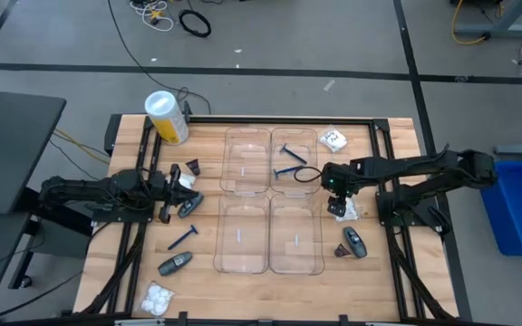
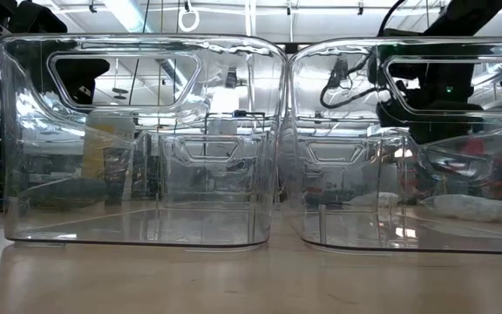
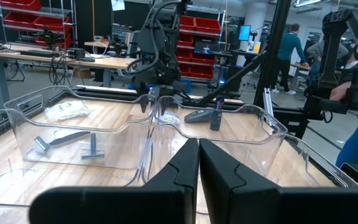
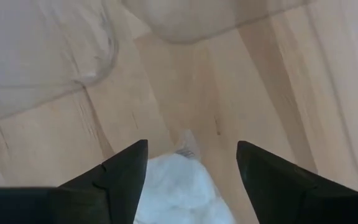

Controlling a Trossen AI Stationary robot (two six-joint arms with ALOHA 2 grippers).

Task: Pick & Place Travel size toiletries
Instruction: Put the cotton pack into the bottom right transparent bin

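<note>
My right gripper (image 1: 336,196) points down, open, beside the right edge of the clear trays. A white crinkly packet (image 4: 178,186) lies on the table below it, between the two fingers, which stand apart from it. Two blue razors (image 1: 289,161) lie in the far right tray (image 1: 308,136). A second white packet (image 1: 333,139) lies at the far right. A dark grey tube (image 1: 357,243) and a small cone (image 1: 341,251) lie near the right front. My left gripper (image 3: 198,149) waits shut and level at the table's left.
Four clear trays (image 1: 243,263) fill the table's middle. A yellow-and-white cylinder (image 1: 167,118) lies at the far left. By the left arm lie a blue razor (image 1: 184,237), grey tubes (image 1: 175,263), a cone (image 1: 191,167) and a white packet (image 1: 159,297). People stand beyond the table.
</note>
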